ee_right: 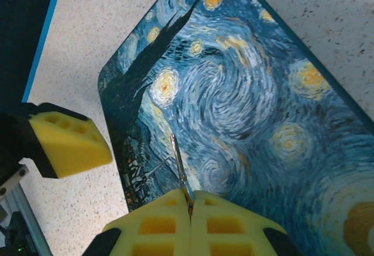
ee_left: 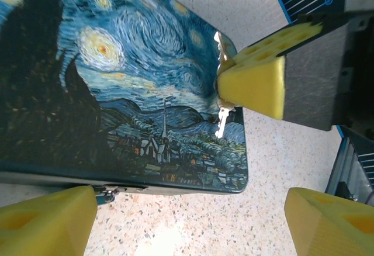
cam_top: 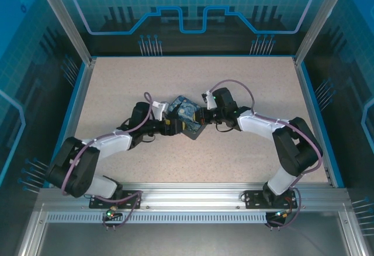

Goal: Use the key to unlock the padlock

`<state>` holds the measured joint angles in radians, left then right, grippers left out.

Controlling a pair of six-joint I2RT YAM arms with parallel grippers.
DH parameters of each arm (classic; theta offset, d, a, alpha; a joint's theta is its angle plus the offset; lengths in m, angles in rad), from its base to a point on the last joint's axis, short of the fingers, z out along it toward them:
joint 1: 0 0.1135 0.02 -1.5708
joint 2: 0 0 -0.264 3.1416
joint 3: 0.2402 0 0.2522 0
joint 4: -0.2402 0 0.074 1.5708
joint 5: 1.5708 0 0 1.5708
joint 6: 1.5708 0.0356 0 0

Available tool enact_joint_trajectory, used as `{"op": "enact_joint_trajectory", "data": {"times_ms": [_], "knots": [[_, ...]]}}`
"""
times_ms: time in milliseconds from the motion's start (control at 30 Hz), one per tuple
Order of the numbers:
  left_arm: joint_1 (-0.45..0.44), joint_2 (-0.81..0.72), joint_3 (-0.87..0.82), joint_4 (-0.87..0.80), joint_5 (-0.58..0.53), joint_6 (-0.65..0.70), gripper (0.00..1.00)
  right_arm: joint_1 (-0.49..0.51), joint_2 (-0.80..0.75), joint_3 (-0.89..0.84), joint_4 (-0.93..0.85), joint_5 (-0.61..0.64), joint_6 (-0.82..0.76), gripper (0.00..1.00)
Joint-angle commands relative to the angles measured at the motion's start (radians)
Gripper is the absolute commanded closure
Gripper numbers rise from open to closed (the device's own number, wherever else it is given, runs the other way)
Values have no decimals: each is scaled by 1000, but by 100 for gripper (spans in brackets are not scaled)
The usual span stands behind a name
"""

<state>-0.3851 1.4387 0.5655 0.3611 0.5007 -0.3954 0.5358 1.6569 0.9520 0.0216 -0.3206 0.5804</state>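
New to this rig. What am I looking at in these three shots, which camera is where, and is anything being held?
Two robot arms are bolted at the near edge of a table. The overhead picture looks down from behind them. The other two come from cameras on each wrist, so the yellow foam blocks are the fingers. A starry-night tin lies between the arms. The right gripper is shut on a thin key, above the tin. The left gripper is open at the tin's edge, holding nothing.
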Motion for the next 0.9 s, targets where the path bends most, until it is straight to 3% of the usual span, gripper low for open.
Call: {"op": "enact_joint_trajectory", "data": {"times_ms": [0,167,733,867], "knots": [[-25,46,-8,73,-63,-2,15,-5,18,34,-56,20,-21,100],[-29,74,-28,99,-129,11,15,-5,24,38,-80,45,-38,100],[-31,232,-64,291,-65,1,15,7,33,56,-111,96,-69,100],[-31,277,-114,423,-74,3,15,13,30,56,-117,114,-73,100]]}}
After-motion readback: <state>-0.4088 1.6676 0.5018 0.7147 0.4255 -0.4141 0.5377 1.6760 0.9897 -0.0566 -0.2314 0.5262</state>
